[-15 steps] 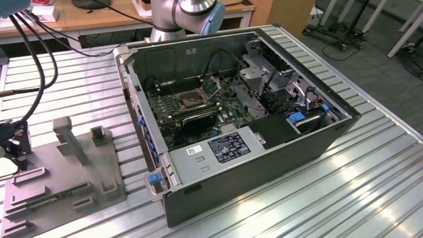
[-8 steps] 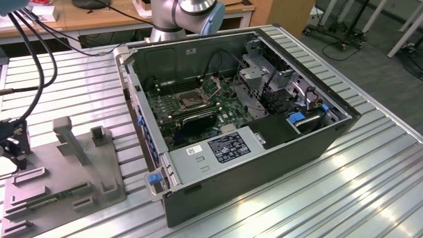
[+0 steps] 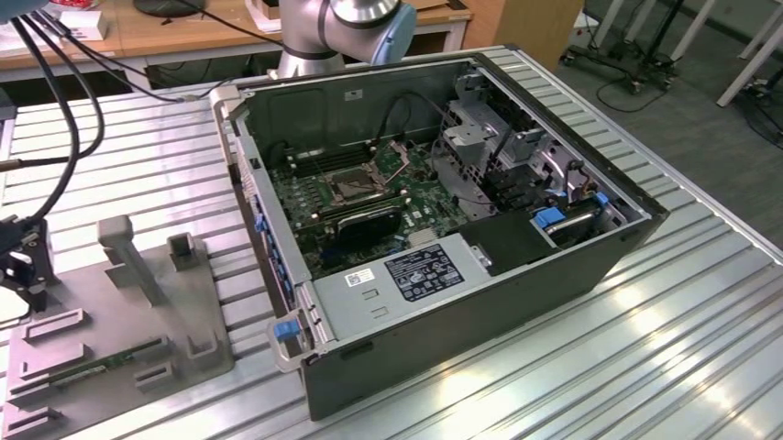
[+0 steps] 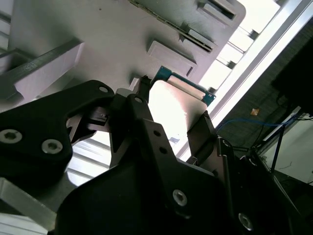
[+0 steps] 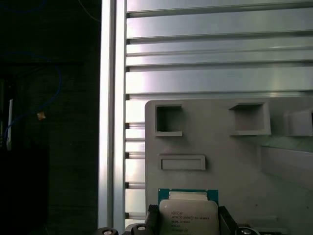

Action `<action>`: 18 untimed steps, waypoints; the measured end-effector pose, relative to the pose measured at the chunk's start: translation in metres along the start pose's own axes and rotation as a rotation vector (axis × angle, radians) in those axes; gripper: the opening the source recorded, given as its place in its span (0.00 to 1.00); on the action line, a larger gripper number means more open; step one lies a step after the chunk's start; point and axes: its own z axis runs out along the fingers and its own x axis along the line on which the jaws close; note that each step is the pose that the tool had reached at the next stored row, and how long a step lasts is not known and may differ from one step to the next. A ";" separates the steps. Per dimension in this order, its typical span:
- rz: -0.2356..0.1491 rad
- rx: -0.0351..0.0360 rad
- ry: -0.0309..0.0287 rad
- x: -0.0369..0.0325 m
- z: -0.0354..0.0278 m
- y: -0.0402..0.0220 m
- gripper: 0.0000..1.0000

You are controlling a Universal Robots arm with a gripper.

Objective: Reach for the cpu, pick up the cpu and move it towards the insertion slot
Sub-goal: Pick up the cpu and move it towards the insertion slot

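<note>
First wrist view: shows the cpu (image 5: 188,218), silvery lid up with a thin green rim, caught between the two black fingers (image 5: 152,218) of the hand (image 5: 188,223). Looks clamped on two opposite edges of the chip, pads flat against the rim. Hangs over the grey fixture plate (image 5: 244,161) on the ribbed tabletop (image 5: 220,49). Well apart from the insertion slot (image 3: 347,189), seen in the exterior view on the green motherboard (image 3: 410,220) inside the open computer case (image 3: 490,293).

Judged light, thin and rigid, so no sag or flex to expect. Smooth metal lid and narrow edges probably slippery; likely to twist or drop under a loose pinch. Underside contacts probably delicate: best held by the side edges only, squarely, level, with modest force.
</note>
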 end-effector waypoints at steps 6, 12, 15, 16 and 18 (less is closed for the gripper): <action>0.000 -0.0001 -0.0001 0.0000 -0.0023 0.0001 0.55; 0.000 -0.0001 -0.0002 0.0000 -0.0033 0.0001 0.55; 0.000 -0.0001 -0.0001 0.0000 -0.0038 0.0001 0.55; 0.000 -0.0001 -0.0001 0.0000 -0.0039 0.0001 0.55; 0.000 0.0001 0.0002 0.0000 -0.0045 0.0001 0.55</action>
